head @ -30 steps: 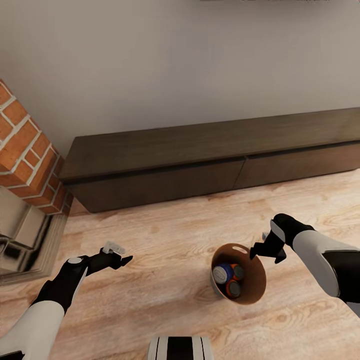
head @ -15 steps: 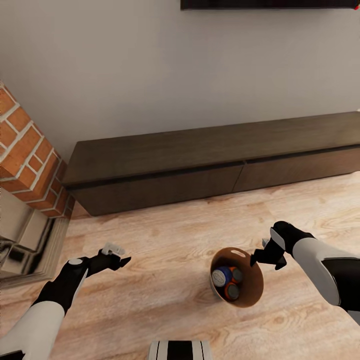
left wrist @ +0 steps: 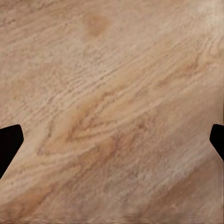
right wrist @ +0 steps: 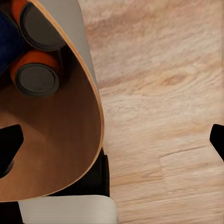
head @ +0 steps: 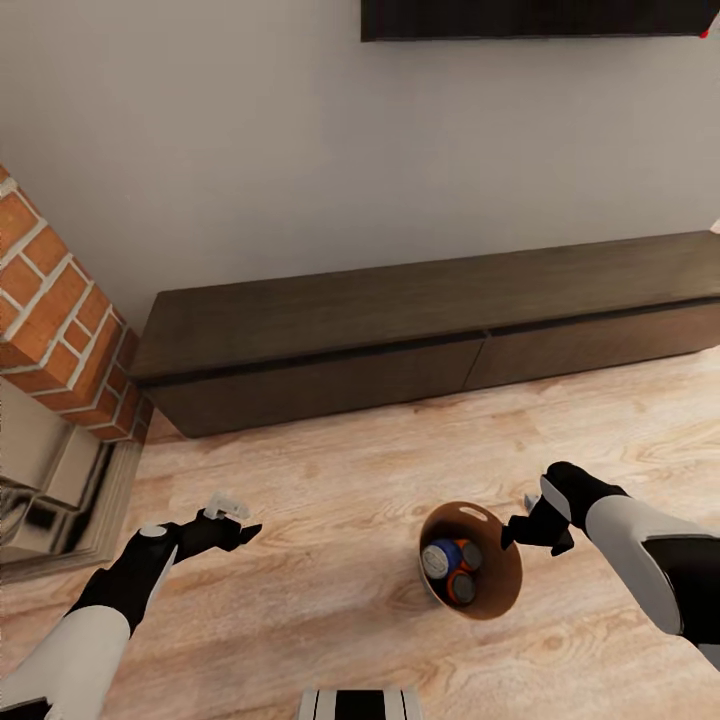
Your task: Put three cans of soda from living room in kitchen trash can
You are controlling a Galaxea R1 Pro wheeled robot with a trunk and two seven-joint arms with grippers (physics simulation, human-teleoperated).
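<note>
Both black grippers hang low over the pale wood-plank floor [head: 330,470]. On the robot's left, the left gripper [head: 235,522] is held out over bare boards, and its wrist view shows its two dark fingertips [left wrist: 9,144] far apart at the picture's edges with only wood grain between them, so it is spread wide and carries nothing. The right gripper [head: 522,528] sits just beside the rim of the small tapered round bucket with a coppery-brown inside and pale beige-grey outside [head: 500,575], which stands on the floor between the two arms, nearer the right one. Its wrist view shows the fingertips wide apart as well, one over the bucket's brown inner wall [right wrist: 56,154] and one over the floor; it is open, clasping nothing.

Inside the bucket lie the three small drink cans [head: 452,565]: a blue one [head: 440,557], and two orange ones, packed touching one another. The wrist view looks down on two of their grey tops.

Beyond the bucket, a long dark-brown low cabinet [head: 420,335] runs along the plain pale wall [head: 250,150]. At the head view's left edge stands a red-brick fireplace [head: 55,320]. High on the wall, the bottom of a black flat screen [head: 530,18] shows.
</note>
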